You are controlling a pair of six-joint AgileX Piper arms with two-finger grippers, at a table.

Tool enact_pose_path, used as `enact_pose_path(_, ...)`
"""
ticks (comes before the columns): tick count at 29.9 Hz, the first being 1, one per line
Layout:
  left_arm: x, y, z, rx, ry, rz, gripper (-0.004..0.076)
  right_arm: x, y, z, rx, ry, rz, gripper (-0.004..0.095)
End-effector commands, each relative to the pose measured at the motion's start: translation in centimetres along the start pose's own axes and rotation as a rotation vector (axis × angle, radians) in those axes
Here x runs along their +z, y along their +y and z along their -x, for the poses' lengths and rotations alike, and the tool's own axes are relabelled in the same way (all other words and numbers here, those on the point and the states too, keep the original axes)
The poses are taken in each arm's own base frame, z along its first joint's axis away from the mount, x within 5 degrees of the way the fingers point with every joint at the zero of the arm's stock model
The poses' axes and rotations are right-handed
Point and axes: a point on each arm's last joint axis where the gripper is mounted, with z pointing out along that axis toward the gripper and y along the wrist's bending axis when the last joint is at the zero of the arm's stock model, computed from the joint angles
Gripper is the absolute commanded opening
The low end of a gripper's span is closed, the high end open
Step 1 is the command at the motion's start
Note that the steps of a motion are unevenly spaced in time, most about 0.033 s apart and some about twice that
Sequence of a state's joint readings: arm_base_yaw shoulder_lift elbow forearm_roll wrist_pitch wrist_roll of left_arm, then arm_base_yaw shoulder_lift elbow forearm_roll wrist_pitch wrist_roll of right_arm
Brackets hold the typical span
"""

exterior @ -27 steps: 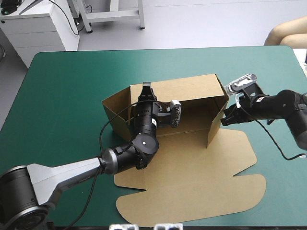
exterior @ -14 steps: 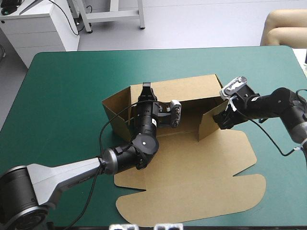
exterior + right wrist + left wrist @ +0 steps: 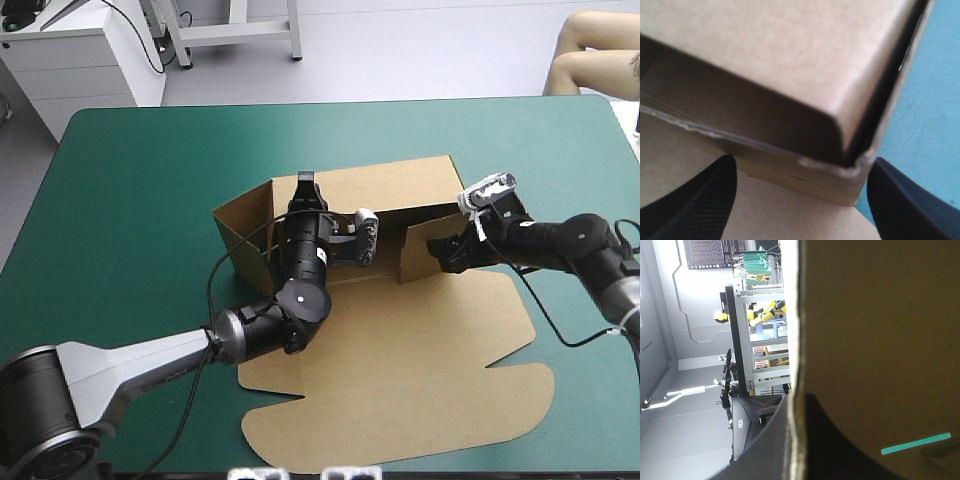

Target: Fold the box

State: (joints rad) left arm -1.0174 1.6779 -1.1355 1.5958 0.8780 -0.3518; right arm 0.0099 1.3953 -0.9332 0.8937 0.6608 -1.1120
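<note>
While one box (image 3: 400, 340) stands part-raised, left end effector (image 3: 304, 183) clamps its wall (image 3: 400, 185), right end effector (image 3: 443, 252) spread apart.

The counter (image 3: 140, 200), rounded at its corners and laid with a teal-green cover, carried the brown box (image 3: 400, 350) about its middle, a little toward the near right. The box's lid lay flat on the cover, its rounded flaps reaching almost to the near edge, while its walls stood raised along the far side of the sheet, the right end wall swung inward. Bare cover showed wide on the far side and on the left, narrower on the right.
</note>
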Motion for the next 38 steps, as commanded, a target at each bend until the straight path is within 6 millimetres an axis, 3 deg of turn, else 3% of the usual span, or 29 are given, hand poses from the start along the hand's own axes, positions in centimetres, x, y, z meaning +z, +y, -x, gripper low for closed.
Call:
enact_pose_path(1, -1.2, 2.8, -0.7, -0.039, 0.004, 0.096, -0.0008, -0.2, 1.0, -0.1, 0.013, -0.136, -0.044, 0.0675)
enact_pose_path(8, -1.2, 2.8, -0.7, -0.064, 0.003, 0.097, -0.0008, 1.0, 2.2, 0.2, -0.053, -0.195, -0.148, 0.0674)
enact_pose_path(17, -1.2, 2.8, -0.7, -0.064, 0.003, 0.097, -0.0008, 1.0, 2.1, 0.7, -0.036, -0.239, -0.200, 0.0623)
enact_pose_path(20, -1.2, 2.8, -0.7, -0.064, 0.003, 0.097, -0.0008, 1.0, 2.1, 0.7, -0.049, -0.246, -0.199, 0.0540)
enact_pose_path(22, -1.2, 2.8, -0.7, -0.064, 0.003, 0.097, -0.0008, 1.0, 2.2, 0.7, -0.073, -0.243, -0.195, 0.0350)
enact_pose_path(24, -1.2, 2.8, -0.7, -0.064, 0.003, 0.097, -0.0008, 1.0, 2.2, 0.7, -0.097, -0.241, -0.190, 0.0064)
enact_pose_path(25, -1.2, 2.8, -0.7, -0.064, 0.003, 0.097, -0.0008, 1.0, 2.2, 0.7, -0.098, -0.241, -0.190, -0.0022)
enact_pose_path(34, -1.1, 2.7, -0.4, -0.064, -0.032, 0.083, 0.0005, 1.0, 2.2, 0.7, -0.095, -0.242, -0.191, -0.0020)
enact_pose_path(38, -1.1, 2.5, 0.1, -0.061, -0.074, 0.065, 0.0167, 1.0, 2.2, 0.7, -0.124, -0.238, -0.199, -0.0020)
